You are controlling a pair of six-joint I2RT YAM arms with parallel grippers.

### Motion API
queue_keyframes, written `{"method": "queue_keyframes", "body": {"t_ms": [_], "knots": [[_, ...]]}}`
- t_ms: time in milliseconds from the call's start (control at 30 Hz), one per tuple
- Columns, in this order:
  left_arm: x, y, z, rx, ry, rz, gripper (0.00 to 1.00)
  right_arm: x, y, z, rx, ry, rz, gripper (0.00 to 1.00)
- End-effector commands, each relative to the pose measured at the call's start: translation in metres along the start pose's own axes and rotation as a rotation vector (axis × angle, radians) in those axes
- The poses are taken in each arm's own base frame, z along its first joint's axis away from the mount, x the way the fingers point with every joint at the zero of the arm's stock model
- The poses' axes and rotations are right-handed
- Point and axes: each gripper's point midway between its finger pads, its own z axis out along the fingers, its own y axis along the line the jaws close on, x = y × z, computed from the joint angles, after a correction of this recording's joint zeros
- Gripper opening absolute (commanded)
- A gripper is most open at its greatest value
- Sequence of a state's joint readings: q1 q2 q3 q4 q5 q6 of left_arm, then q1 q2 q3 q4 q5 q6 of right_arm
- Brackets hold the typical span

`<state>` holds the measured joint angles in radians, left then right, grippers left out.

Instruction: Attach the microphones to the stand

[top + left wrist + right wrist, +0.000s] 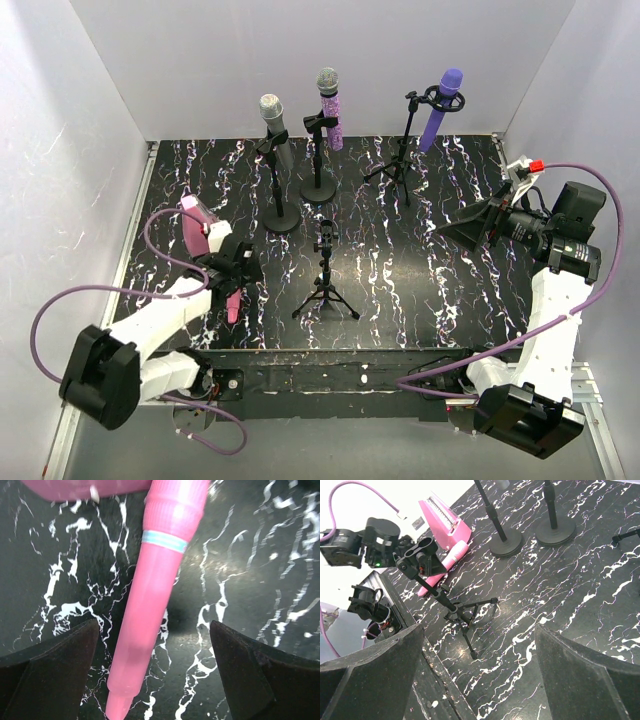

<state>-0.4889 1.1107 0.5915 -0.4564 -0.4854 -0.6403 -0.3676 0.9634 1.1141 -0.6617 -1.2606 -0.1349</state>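
- Left wrist view: left pincer [154, 630] spread wide, dark fingers [50, 680] at 7 and 5 o'clock, gripping nothing.
- Between them, touching neither: plain pink microphone [150, 605], flat on the black marbled desk [250, 570], thin tail toward 6 o'clock, pale blue band and thicker upper part toward 12.
- At 12 o'clock, along the top edge: pink wedge [75, 487], just beside the microphone's upper part.
- Top external view: same pincer [236, 272] hanging over that microphone [233, 303] at the desk's 9 o'clock side; wedge [195, 225] at 10 o'clock from it.
- At 3 o'clock from it, mid-desk: small tripod stand [326, 272], upright.
- Toward 12 o'clock, in a far row: silver-grey microphone [275, 125] and glittery pink-purple microphone [331, 110], each clipped on a round-base stand [282, 215]; purple microphone [440, 105] at 1 o'clock in the tall tripod stand [400, 160].
- Right pincer [478, 228] at the desk's 3 o'clock edge, well apart from every stand.
- Right wrist view: right pincer [477, 640] spread wide, holding nothing; small tripod stand at 11 o'clock.
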Motion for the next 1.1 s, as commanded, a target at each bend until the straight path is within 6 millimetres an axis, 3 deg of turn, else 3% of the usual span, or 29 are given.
{"method": "queue_keyframes", "body": {"t_ms": [0, 267, 400, 567, 633, 800, 900, 1067], "knots": [[0.006, -0.003, 0.008, -0.032, 0.078, -0.077, 0.92, -0.004, 0.004, -0.001, -0.019, -0.011, -0.036, 0.98], [0.028, -0.006, 0.024, -0.082, 0.183, -0.096, 0.79, -0.004, 0.005, -0.001, -0.019, -0.010, -0.042, 0.98], [0.040, -0.009, 0.027, -0.080, 0.229, -0.111, 0.60, -0.004, 0.007, -0.001, -0.022, -0.009, -0.044, 0.98], [0.047, -0.007, 0.027, -0.080, 0.246, -0.118, 0.45, -0.005, 0.009, -0.002, -0.025, -0.011, -0.048, 0.98], [0.049, -0.008, 0.026, -0.067, 0.250, -0.119, 0.35, -0.006, 0.009, -0.002, -0.030, -0.011, -0.048, 0.98], [0.041, -0.017, 0.016, 0.005, 0.242, -0.119, 0.06, -0.006, 0.010, -0.002, -0.030, -0.012, -0.051, 0.98], [0.028, -0.026, 0.003, 0.078, 0.215, -0.130, 0.00, -0.006, 0.010, -0.002, -0.031, -0.011, -0.048, 0.98], [0.007, -0.042, -0.028, 0.243, 0.164, -0.127, 0.00, -0.006, 0.010, -0.002, -0.037, -0.011, -0.047, 0.97]]}}
